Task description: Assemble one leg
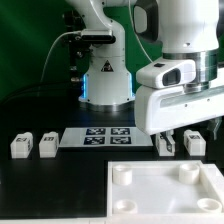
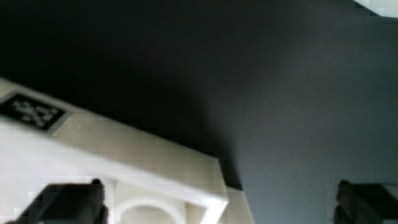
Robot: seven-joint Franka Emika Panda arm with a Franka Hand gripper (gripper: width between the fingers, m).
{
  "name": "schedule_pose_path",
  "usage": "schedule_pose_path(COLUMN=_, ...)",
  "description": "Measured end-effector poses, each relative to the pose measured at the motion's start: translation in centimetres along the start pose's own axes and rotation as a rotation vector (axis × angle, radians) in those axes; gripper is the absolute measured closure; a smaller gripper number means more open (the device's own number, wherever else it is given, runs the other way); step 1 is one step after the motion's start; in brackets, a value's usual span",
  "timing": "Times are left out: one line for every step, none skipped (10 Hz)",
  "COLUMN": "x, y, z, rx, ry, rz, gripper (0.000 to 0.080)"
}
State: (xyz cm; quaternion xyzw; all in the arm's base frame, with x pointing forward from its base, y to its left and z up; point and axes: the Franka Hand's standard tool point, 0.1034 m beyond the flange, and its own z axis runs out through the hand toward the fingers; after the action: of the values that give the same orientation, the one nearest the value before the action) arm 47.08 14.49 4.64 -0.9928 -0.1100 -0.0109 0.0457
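Several small white legs with tags lie on the black table in the exterior view: two at the left [image 1: 20, 146] [image 1: 47, 145] and two at the right [image 1: 166, 144] [image 1: 194, 143]. My gripper [image 1: 188, 131] hangs just above the right pair, near the far edge of the large white tray [image 1: 165, 200]. In the wrist view the gripper [image 2: 222, 205] is open and empty, its dark fingertips [image 2: 71, 205] wide apart. A tray corner [image 2: 125, 160] with a round socket and a leg with a tag lie below one finger. A leg shows in the wrist view.
The marker board [image 1: 97, 135] lies flat between the two pairs of legs. The robot's base [image 1: 105, 85] and cables stand behind it. The tray has round sockets [image 1: 122, 174] at its corners and fills the near right of the table.
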Motion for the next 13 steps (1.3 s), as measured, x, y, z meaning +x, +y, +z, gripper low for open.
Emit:
schedule_pose_path(x=-1.0, y=-1.8, z=0.5, rx=0.005, ry=-0.006, rz=0.1, gripper=0.015)
schedule_pose_path(x=-1.9, y=-3.4, z=0.9, rx=0.009, ry=-0.007, rz=0.094, gripper=0.015)
schedule_pose_path(x=-2.7, y=-4.5, z=1.3, rx=0.007, ry=-0.031, rz=0.078, gripper=0.015)
schedule_pose_path(x=-2.6, y=-4.6, z=1.3, rx=0.011, ry=0.006, rz=0.026, gripper=0.015)
schedule_pose_path(x=-2.8, y=-4.5, z=1.4, rx=0.009, ry=-0.009, rz=0.03, gripper=0.015)
schedule_pose_path(x=-3.7, y=-4.3, z=1.5, rx=-0.003, ry=-0.131, rz=0.022, gripper=0.015)
schedule_pose_path(x=-3.4, y=-4.2, z=1.1, rx=-0.009, ry=-0.246, rz=0.023, gripper=0.015)
schedule_pose_path(x=-3.1, y=-4.0, z=0.7, rx=-0.014, ry=-0.361, rz=0.033, gripper=0.015)
schedule_pose_path(x=-3.2, y=-3.9, z=0.9, rx=-0.018, ry=-0.473, rz=0.05, gripper=0.015)
schedule_pose_path(x=-3.5, y=-3.6, z=1.3, rx=-0.018, ry=-0.57, rz=0.058, gripper=0.015)
schedule_pose_path(x=-4.1, y=-3.2, z=1.3, rx=-0.021, ry=-0.701, rz=0.066, gripper=0.015)
schedule_pose_path(x=-4.2, y=-3.0, z=1.7, rx=-0.02, ry=-0.798, rz=0.075, gripper=0.015)
schedule_pose_path(x=-4.1, y=-3.1, z=2.1, rx=-0.022, ry=-0.846, rz=0.087, gripper=0.015)
